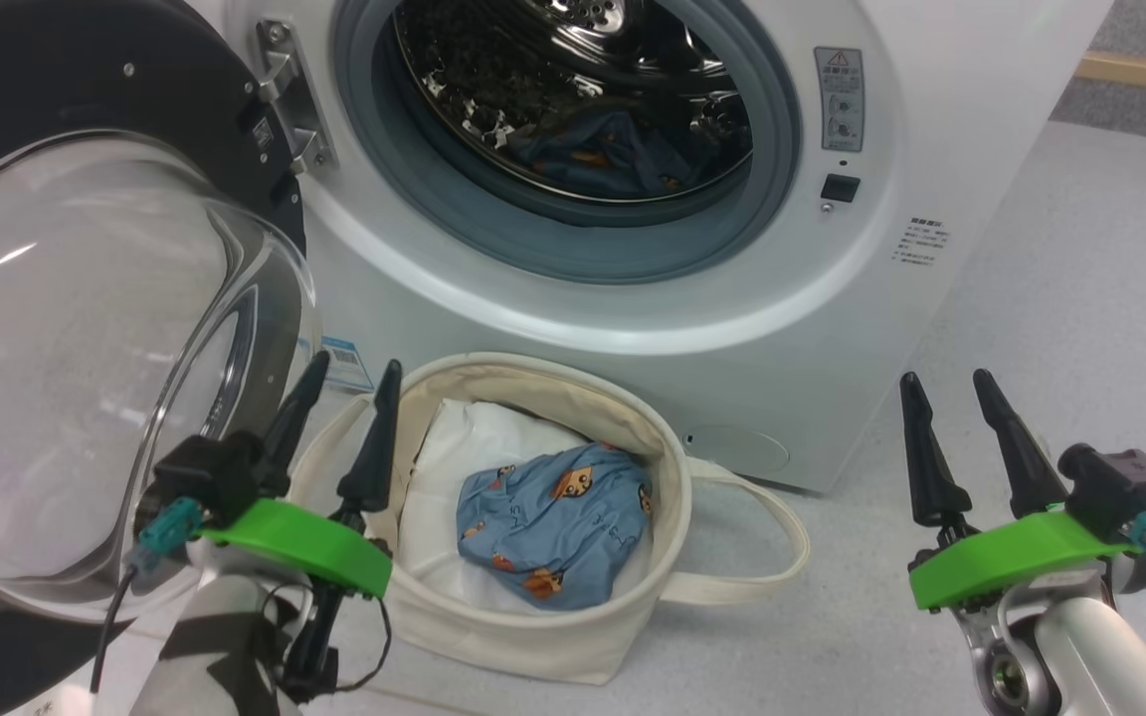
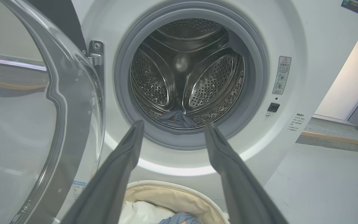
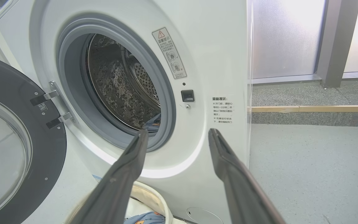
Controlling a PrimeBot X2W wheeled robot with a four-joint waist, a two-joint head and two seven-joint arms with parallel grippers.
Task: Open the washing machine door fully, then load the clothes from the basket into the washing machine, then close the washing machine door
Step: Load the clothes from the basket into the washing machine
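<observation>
The white washing machine (image 1: 832,298) stands with its black-rimmed door (image 1: 66,328) swung open to the left, the glass bowl bulging toward me. One blue printed garment (image 1: 598,149) lies in the steel drum (image 2: 185,74). Another blue garment of the clothes (image 1: 555,519) rests on white padding in the cream basket (image 1: 533,636) on the floor before the machine. My left gripper (image 1: 354,373) hangs open and empty over the basket's left rim, beside the door glass. My right gripper (image 1: 946,383) is open and empty, right of the basket. Both wrist views look at the machine's opening (image 3: 117,90).
The basket's loop handle (image 1: 772,537) lies on the grey floor (image 1: 1080,318) toward the right. A door latch socket (image 1: 840,187) and a warning label (image 1: 839,97) sit right of the opening. A wooden floor strip (image 3: 312,109) and a glass partition (image 3: 284,37) lie beyond the machine's right side.
</observation>
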